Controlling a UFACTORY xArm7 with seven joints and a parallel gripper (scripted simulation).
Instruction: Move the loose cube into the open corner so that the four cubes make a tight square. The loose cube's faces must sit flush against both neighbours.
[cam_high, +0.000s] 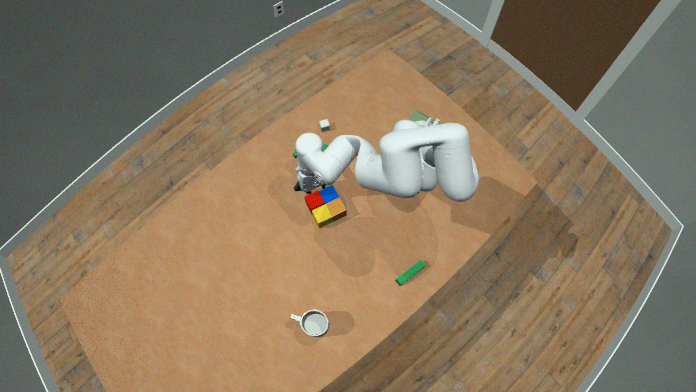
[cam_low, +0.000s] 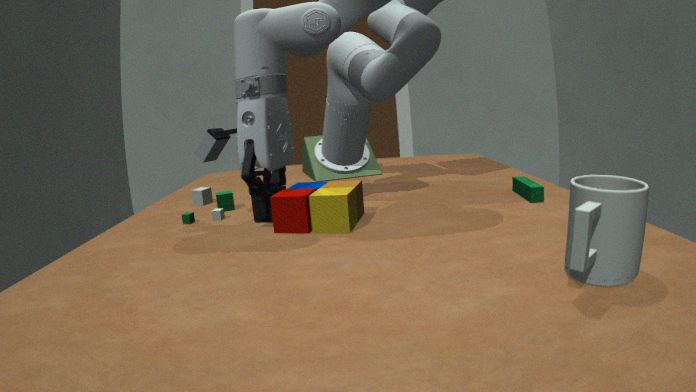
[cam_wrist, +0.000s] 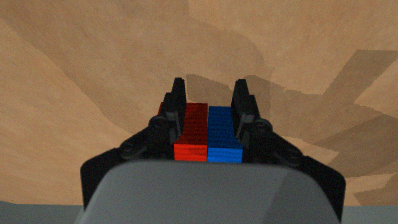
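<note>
Brown desk shows the red cube snug between blue cube and yellow cube, gripper half-spread and empty just behind red, so I'd say some work at red and blue remains.

Even soft light; broad arm shadows on table; top view edges bowed.
</note>
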